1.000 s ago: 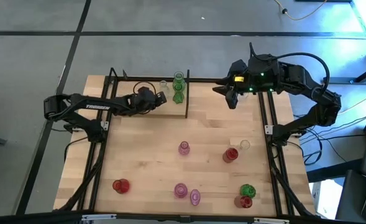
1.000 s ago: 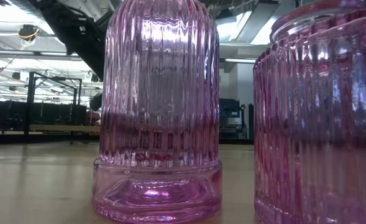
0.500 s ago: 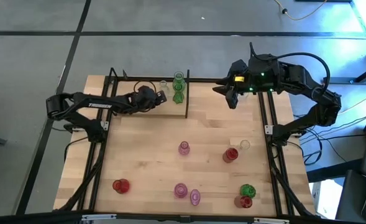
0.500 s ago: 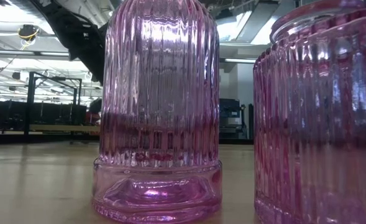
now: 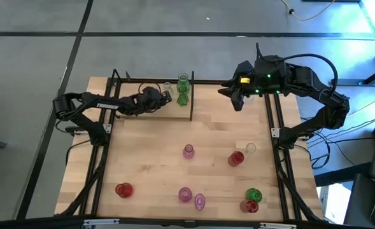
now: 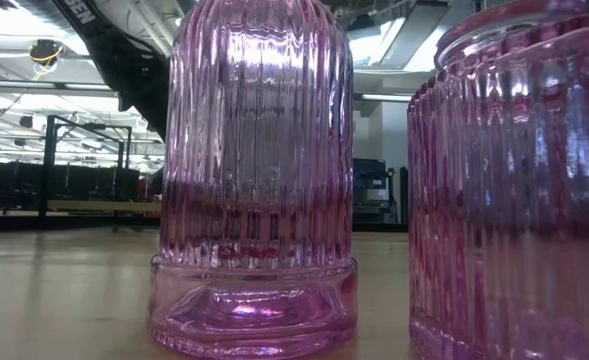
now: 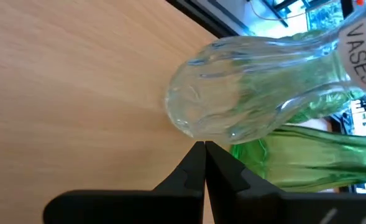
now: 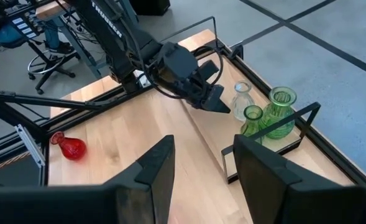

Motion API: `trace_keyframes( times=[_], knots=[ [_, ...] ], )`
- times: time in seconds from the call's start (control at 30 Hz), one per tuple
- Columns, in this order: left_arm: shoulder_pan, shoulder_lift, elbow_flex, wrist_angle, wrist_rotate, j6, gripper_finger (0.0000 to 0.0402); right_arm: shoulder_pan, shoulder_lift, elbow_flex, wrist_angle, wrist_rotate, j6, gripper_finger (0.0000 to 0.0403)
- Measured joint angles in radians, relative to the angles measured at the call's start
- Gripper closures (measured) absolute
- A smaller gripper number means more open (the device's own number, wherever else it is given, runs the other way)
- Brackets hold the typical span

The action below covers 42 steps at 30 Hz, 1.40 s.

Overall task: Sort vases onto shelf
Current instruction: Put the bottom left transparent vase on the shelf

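Note:
The shelf (image 5: 174, 112) sits at the table's far side, left of centre. On its right end stand a clear vase (image 5: 168, 86) and two green vases (image 5: 183, 80) (image 5: 182, 98). My left gripper (image 5: 165, 97) is shut, level over the shelf board, with its tips right at the clear vase (image 7: 232, 93). My right gripper (image 5: 235, 100) hovers open to the right of the shelf and holds nothing. In its wrist view the open fingers (image 8: 201, 168) frame the shelf end and the left gripper (image 8: 215, 98). Several more vases stand on the tabletop. My left gripper has its shut fingertips (image 7: 202, 152) level against the side of the clear vase's rounded belly (image 7: 201, 134), coming from the table's left. I cannot tell whether they touch the glass. The vase stands upright on the shelf board (image 7: 77, 74).
On the tabletop stand a pink vase (image 5: 188, 151), a red one (image 5: 236, 158), a clear one (image 5: 251, 148), a red one (image 5: 123, 189), two pink ones (image 5: 185, 194) (image 5: 200, 201), and a green (image 5: 253, 194) and red (image 5: 249, 205) pair. Two pink vases (image 6: 254, 180) (image 6: 514, 190) fill the low view.
My left arm has stretched toward the table's right, its elbow sliding right along the left edge, and its shut gripper has edged a little closer to the clear vase. My right arm and the vases have stayed where they were.

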Motion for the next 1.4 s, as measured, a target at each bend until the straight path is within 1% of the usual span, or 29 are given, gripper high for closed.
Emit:
trace_keyframes(
  times=[0.33,0.43,0.63,0.73,0.97,1.1,1.27,1.4],
  knots=[
    [0.048,0.000,0.000,0.042,-0.002,0.028,0.0401,0.000,0.000,0.000,0.001,0.000,0.003,0.0246],
    [0.057,0.000,0.000,0.043,0.017,0.033,0.0401,0.000,0.000,0.000,0.001,0.000,0.007,0.0246],
    [0.058,0.000,0.000,0.073,0.020,0.033,0.0401,0.000,0.000,0.000,0.001,0.001,0.008,0.0246],
    [0.058,0.000,0.000,0.093,0.039,0.017,0.0401,0.000,0.000,0.000,0.001,0.001,0.008,0.0246],
    [0.058,0.000,0.000,0.091,0.048,-0.002,0.0401,0.000,0.000,0.000,0.001,0.001,0.008,0.0246],
    [0.057,0.000,0.000,0.090,0.079,-0.023,0.0401,0.000,0.000,0.000,0.001,0.001,0.007,0.0246],
    [0.053,0.000,0.000,0.087,0.080,-0.027,0.0401,0.000,0.000,0.000,0.001,0.009,0.007,0.0246],
    [0.053,0.029,0.009,0.086,0.091,-0.027,0.0401,0.000,0.000,0.000,0.002,0.010,0.007,0.0246]
  ],
)
